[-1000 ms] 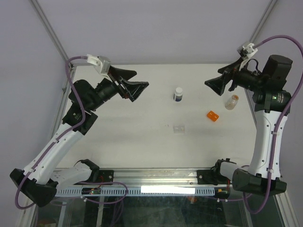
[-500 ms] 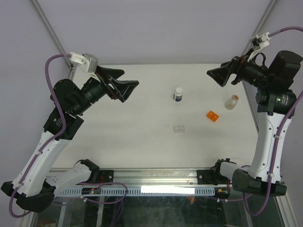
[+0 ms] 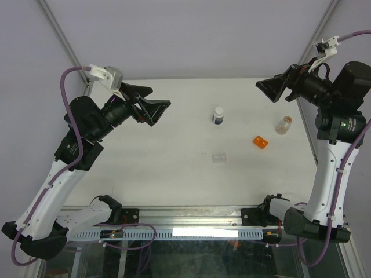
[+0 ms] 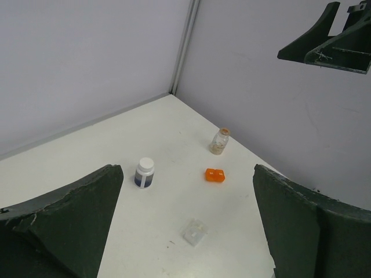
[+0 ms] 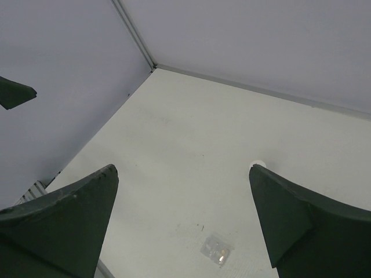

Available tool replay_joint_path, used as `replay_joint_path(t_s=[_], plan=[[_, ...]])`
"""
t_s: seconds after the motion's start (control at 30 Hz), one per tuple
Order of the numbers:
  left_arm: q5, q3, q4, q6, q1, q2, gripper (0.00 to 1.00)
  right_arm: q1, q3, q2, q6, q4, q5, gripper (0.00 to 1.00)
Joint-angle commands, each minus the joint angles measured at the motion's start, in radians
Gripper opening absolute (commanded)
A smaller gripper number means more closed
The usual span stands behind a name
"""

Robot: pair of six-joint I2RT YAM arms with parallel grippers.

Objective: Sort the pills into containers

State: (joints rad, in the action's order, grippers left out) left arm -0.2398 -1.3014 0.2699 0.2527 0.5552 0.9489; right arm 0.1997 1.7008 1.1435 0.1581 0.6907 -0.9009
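Note:
A small tan-tinted vial (image 3: pixel 283 124) with pale contents stands at the right of the white table (image 3: pixel 174 145). A flat clear box (image 3: pixel 219 157) lies near the middle, and an orange two-cell box (image 3: pixel 261 142) lies between them. I cannot make out any loose pills. My left gripper (image 3: pixel 161 96) hangs open high over the back left, far from everything. My right gripper (image 3: pixel 268 90) hangs open high over the back right, above and behind the vial. The left wrist view shows the vial (image 4: pixel 219 141), the orange box (image 4: pixel 215 175) and the clear box (image 4: pixel 194 232) between the open fingers of the left gripper (image 4: pixel 186 171). The right gripper (image 5: pixel 182 169) frames the clear box (image 5: pixel 217 250).
A white bottle (image 3: pixel 218 115) with a blue label stands at the back centre, also in the left wrist view as the bottle (image 4: pixel 145 172). Grey walls close the back and sides. A metal rail (image 3: pixel 191 217) runs along the near edge.
Both arms have lifted and drawn back, the left toward the left side, the right toward the back right corner. Both grippers stay open. The things on the table have not moved.

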Motion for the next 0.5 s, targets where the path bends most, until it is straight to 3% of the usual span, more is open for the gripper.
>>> replay_joint_path(t_s=[0.0, 0.47], plan=[[-0.001, 0.003, -0.009, -0.010, -0.005, -0.005, 0.99, 0.007, 0.046, -0.021, 0.034, -0.038, 0.014, 0.99], [-0.002, 0.028, -0.021, -0.012, -0.005, -0.014, 0.99, 0.008, 0.057, -0.021, 0.001, -0.034, -0.015, 0.99]])
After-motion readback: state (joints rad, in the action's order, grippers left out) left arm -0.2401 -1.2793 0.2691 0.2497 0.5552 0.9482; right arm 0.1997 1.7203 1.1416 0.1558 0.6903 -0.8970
